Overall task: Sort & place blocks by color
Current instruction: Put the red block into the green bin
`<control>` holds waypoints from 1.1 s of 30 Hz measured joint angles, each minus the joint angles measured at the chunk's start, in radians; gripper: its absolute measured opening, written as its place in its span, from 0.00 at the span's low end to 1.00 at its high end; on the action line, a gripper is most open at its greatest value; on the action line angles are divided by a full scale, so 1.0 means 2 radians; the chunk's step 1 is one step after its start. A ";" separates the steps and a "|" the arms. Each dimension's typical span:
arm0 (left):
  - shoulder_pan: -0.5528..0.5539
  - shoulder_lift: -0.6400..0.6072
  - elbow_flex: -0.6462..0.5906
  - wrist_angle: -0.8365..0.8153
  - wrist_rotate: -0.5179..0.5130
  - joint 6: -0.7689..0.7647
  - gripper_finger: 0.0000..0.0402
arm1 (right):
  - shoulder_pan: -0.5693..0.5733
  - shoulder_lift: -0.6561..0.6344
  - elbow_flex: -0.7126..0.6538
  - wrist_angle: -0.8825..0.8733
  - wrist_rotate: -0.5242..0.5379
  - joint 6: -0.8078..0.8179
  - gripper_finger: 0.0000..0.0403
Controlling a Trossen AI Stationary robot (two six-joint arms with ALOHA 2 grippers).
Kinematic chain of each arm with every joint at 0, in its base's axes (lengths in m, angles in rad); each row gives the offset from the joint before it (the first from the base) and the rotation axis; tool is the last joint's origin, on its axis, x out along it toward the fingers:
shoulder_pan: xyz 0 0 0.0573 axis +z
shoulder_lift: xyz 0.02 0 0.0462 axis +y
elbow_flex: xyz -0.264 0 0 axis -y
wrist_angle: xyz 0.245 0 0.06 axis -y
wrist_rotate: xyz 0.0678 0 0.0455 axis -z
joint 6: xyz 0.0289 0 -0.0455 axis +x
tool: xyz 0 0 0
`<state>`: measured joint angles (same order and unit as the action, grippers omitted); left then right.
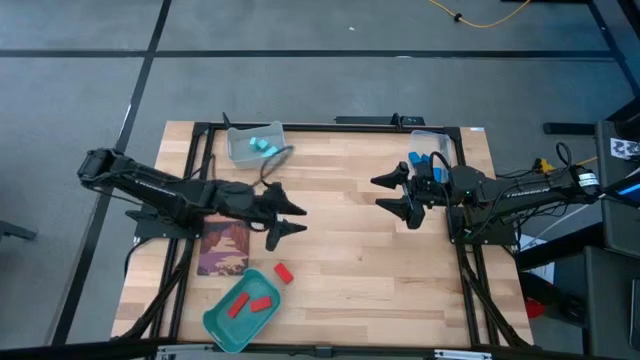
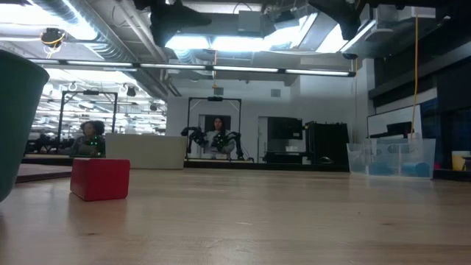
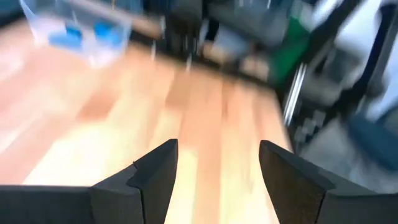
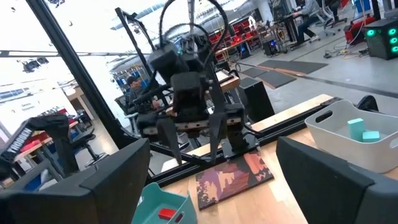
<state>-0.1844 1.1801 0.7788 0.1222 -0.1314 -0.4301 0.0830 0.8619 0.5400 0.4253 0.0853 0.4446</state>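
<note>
From above, the wooden surface [image 1: 340, 220] carries everything, and the left arm reaches in from the left edge, its left gripper [image 1: 290, 219] hanging over the bare wood near the middle with its fingers spread apart and nothing between them. Just beside that arm, toward the near left corner, lies a reddish-brown card [image 1: 223, 249]. Below it sits the teal tray [image 1: 215, 325], holding two red blocks [image 1: 249, 303], while a third red block [image 1: 283, 272] lies on the wood just outside the tray's rim; the low view shows this same red block [image 2: 100, 179] resting flat on the surface. At the far edge, left of centre, a clear bin [image 1: 240, 148] holds light cyan blocks [image 1: 263, 144]. Further right, the right gripper [image 1: 397, 195] points toward the middle of the surface, its fingers also wide apart and empty. Behind it, at the far right corner, a second clear bin [image 1: 430, 140] holds dark blue blocks [image 1: 419, 158]. In the low view, people show in the room beyond the surface
</note>
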 joint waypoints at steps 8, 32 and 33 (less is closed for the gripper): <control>0.000 0.110 0.164 -0.327 0.100 0.072 0.54 | 0.000 0.000 0.000 -0.003 0.000 -0.002 0.87; -0.096 0.338 0.281 -0.475 0.096 -0.174 0.54 | 0.000 0.000 0.000 -0.031 0.000 -0.002 0.87; -0.099 0.340 0.281 -0.477 0.088 -0.174 0.54 | 0.000 0.000 0.000 -0.031 0.000 -0.002 0.87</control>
<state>-0.3833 1.8597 1.3399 -0.8312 0.0452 -0.7773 0.0826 0.8623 0.5400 0.3630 0.0856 0.4400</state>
